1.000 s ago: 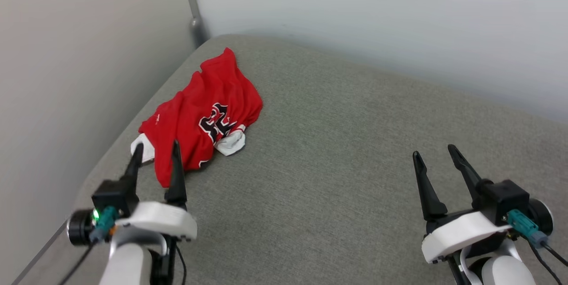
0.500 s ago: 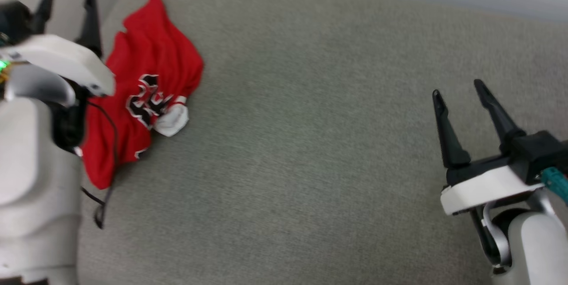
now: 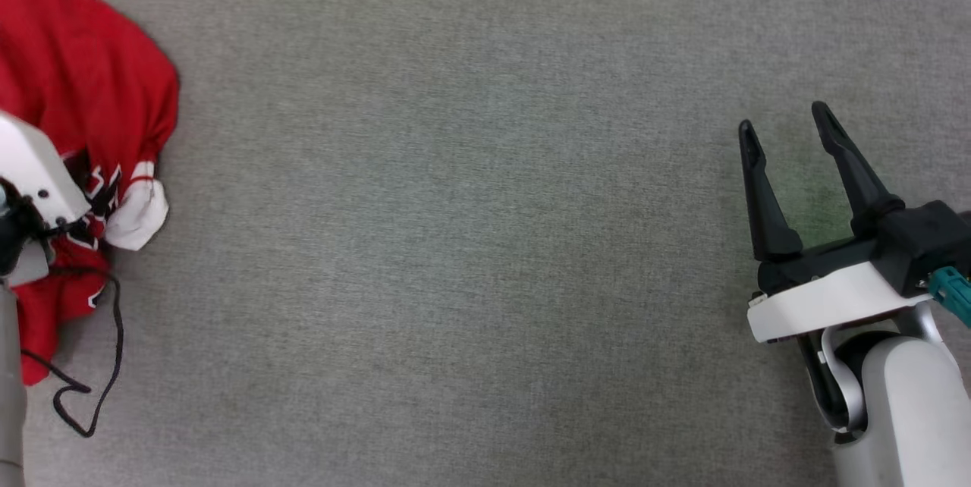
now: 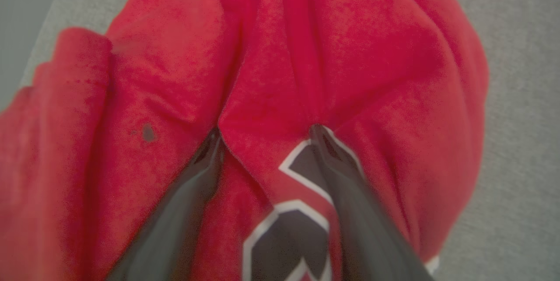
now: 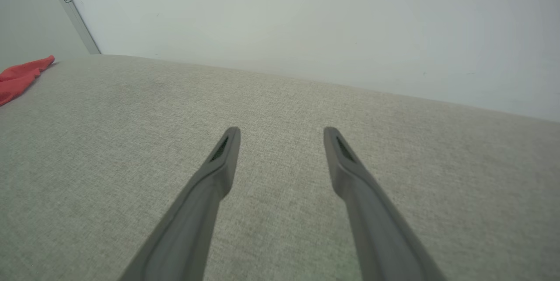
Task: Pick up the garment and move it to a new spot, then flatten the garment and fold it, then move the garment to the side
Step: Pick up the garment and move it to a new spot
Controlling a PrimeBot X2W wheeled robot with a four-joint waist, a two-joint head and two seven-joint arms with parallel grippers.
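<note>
On wide bare cushion (image 3: 455, 244), rests spread left gripper (image 4: 265, 132) on shirt (image 3: 83, 77) at left edge, holds right gripper (image 3: 784, 115) spread; lettering unreadable.

The head view looks steeply down on the grey cloth surface (image 3: 470, 244), the left wrist view is very close to the garment (image 4: 350, 53), and the low right wrist view shows both.

Left claw (image 4: 265, 132), right claw (image 3: 783, 117): both spread wide.
</note>
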